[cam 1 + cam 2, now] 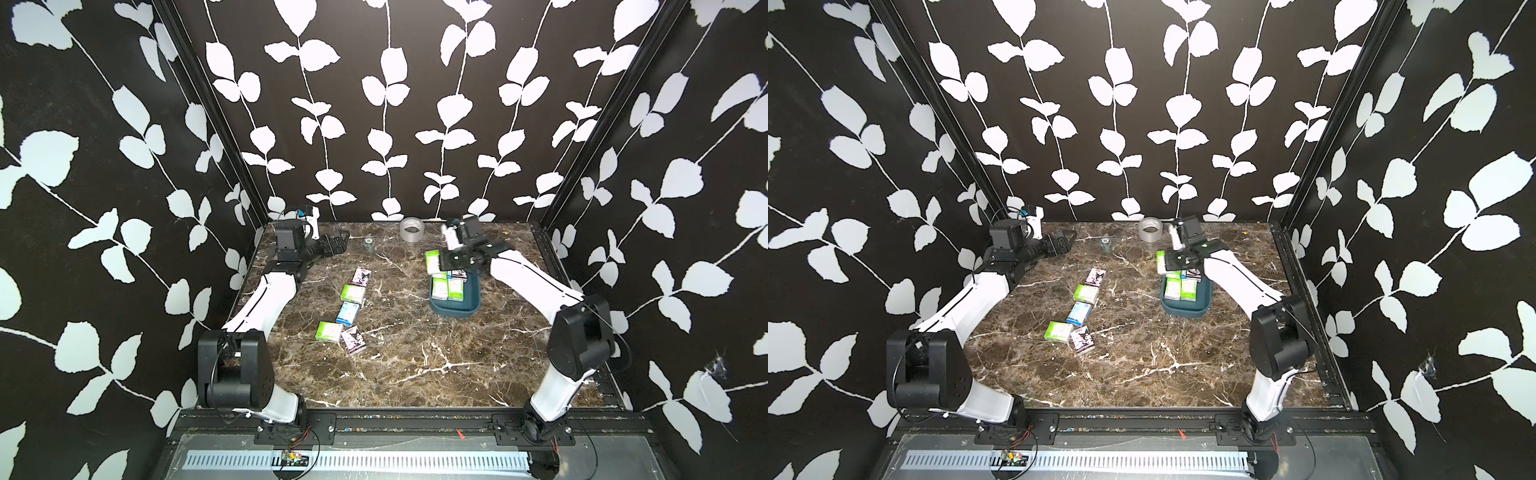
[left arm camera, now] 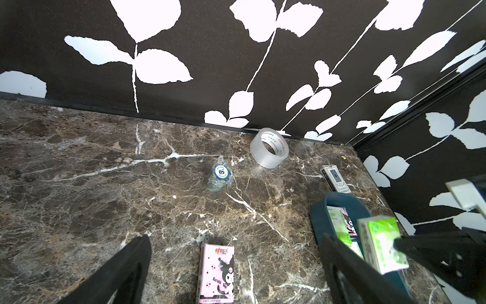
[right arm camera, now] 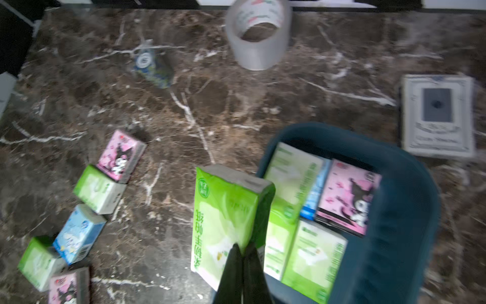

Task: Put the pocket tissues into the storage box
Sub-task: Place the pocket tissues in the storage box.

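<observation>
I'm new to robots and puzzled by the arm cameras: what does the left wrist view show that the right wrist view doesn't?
Only the left wrist view: most of the leaf-patterned wall and the left gripper, open. Only the right wrist view: a loose blue pack, two loose green packs and a second pink pack on the table. Both: the tape roll, the chip stack, the white card box, the storage box, one loose pink pack, and the right gripper shut on a green pack.
</observation>
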You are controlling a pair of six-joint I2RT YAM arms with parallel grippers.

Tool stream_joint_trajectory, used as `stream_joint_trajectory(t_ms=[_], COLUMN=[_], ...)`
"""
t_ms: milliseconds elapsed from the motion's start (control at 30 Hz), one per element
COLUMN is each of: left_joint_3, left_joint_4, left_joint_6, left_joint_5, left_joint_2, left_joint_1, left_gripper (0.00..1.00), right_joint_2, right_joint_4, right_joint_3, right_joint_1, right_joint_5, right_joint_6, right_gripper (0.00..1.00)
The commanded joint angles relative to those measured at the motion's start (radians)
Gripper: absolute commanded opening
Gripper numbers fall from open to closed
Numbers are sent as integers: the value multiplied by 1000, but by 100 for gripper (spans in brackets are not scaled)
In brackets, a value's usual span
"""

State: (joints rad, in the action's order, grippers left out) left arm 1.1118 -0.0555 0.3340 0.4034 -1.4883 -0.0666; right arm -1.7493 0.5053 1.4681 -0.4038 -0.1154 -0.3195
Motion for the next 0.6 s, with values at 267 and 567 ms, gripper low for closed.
stream_joint_trajectory(t_ms=[267, 567], left_joint_3=[22, 25], left_joint_4=[-15, -8], left_joint_6=[8, 5], left_joint_5=[8, 2], left_joint_2=[17, 20], left_joint_1=[1, 1], left_gripper=[99, 99], right_joint_2=[-11, -180], right_joint_4=[-2, -53], right_joint_3=[-77, 0], right_joint_1=[146, 153], right_joint_5=[43, -3], right_joint_6=[-59, -82], right_gripper=[0, 0])
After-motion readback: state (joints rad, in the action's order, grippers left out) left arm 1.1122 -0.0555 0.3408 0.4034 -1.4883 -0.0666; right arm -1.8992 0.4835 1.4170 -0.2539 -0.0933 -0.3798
